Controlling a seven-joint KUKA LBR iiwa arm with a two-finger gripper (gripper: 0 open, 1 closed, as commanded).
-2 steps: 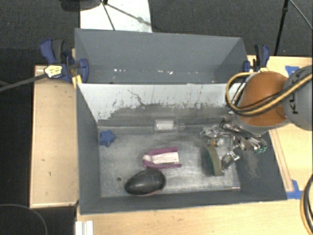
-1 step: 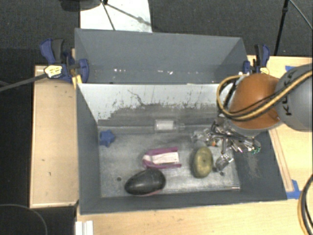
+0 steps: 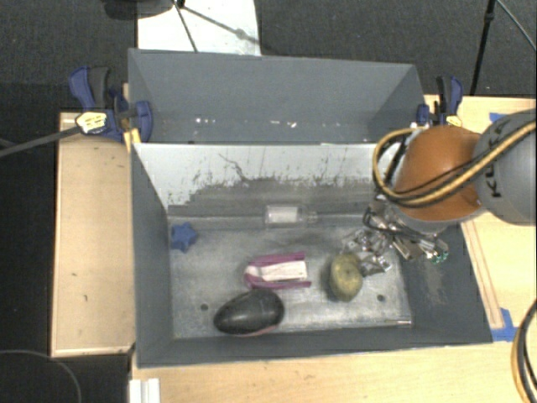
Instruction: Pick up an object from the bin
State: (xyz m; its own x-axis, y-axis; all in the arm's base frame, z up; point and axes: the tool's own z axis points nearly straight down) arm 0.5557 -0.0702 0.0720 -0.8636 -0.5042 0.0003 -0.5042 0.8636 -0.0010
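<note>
My gripper (image 3: 374, 254) hangs low over the right part of the bin floor, just right of and above an olive-yellow rounded lump (image 3: 343, 277). Its metal fingers point down-left toward that lump, and nothing shows between them. Left of the lump lies a small flat pink-and-white packet (image 3: 278, 271). A dark grey, stone-like oval (image 3: 248, 311) rests near the bin's front wall, below the packet.
A small blue piece (image 3: 182, 237) sits at the far left of the floor. A clear little block (image 3: 282, 215) lies against the back wall. The orange wrist cover and cables hang above the bin's right wall.
</note>
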